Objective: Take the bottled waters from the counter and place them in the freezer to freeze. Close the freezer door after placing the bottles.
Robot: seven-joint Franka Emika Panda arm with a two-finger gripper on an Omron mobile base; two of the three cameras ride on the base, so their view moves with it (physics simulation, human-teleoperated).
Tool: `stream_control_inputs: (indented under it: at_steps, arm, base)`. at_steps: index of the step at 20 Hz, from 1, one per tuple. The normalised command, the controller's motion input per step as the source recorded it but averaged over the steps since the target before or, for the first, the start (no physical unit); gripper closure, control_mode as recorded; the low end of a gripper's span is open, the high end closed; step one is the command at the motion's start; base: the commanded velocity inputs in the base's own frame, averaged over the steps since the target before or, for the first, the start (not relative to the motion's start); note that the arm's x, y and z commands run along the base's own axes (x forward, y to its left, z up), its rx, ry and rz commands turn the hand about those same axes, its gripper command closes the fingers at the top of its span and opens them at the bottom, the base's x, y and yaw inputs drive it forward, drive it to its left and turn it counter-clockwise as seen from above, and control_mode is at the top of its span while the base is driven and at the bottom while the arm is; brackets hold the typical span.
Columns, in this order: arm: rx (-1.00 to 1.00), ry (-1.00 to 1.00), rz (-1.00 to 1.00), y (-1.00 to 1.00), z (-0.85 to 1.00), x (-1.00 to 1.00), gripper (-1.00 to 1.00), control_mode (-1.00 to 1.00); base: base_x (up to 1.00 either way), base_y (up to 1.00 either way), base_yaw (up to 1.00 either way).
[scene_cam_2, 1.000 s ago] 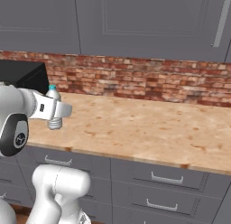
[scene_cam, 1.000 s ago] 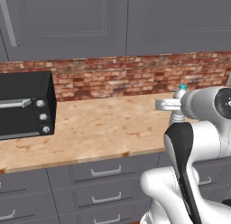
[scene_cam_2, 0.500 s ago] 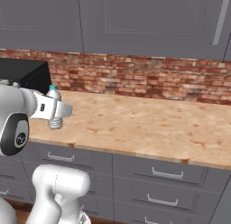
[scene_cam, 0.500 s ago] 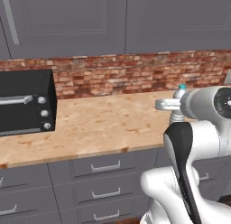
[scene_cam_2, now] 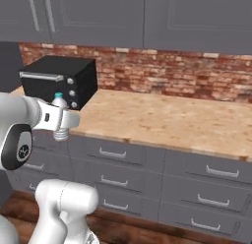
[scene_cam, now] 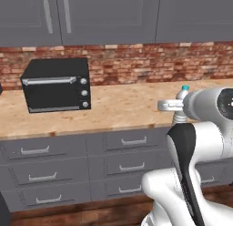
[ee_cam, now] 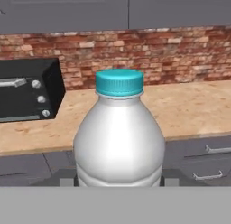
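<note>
Cabinets (scene_cam: 109, 15): you see grey doors across the top, above a brick wall (scene_cam: 150, 65).
Bench (scene_cam_2: 167, 120): the tan speckled slab runs the full width, with grey drawers (scene_cam: 123, 156) below it.
Oven (scene_cam: 57, 90): a black countertop box stands on the bench, to the left in the left base view.
Arm (scene_cam: 200, 129): the white arm is folded close in front of the bench edge.
Bottle (ee_cam: 118, 137): the white ribbed one with the teal cap (ee_cam: 119, 81); it is off the bench, carried upright in front of the drawers, cap uppermost.
Gripper (scene_cam_2: 61, 121): your jaws are closed part-way around the bottle's middle and have hold of it.
Key relation: the bottle sits directly between the jaws, its long axis vertical and crossing the line of the hand, so you likely need to keep the hand level while you carry it.
Freezer: judged to lie off to one side; which side you cannot tell from here.
</note>
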Motion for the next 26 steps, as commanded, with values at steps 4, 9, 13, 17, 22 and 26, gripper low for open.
stream_control_inputs:
  at_steps: [4,9,13,17,22,26]
  arm:
    - [0.00,0.00,0.00,0.00,0.00,0.00,1.00,1.00]
    - [0.00,0.00,0.00,0.00,0.00,0.00,1.00,1.00]
    - [0.00,0.00,0.00,0.00,0.00,0.00,1.00,1.00]
    - [0.00,0.00,0.00,0.00,0.00,0.00,1.00,1.00]
    - [0.00,0.00,0.00,0.00,0.00,0.00,1.00,1.00]
    - [0.00,0.00,0.00,0.00,0.00,0.00,1.00,1.00]
  base:
    - [-0.69,0.92,0.40]
    - [-0.40,1.00,0.54]
    - [-0.09,1.00,0.44]
    - [0.13,1.00,0.29]
    - [0.45,0.84,0.33]
    - [0.41,0.72,0.07]
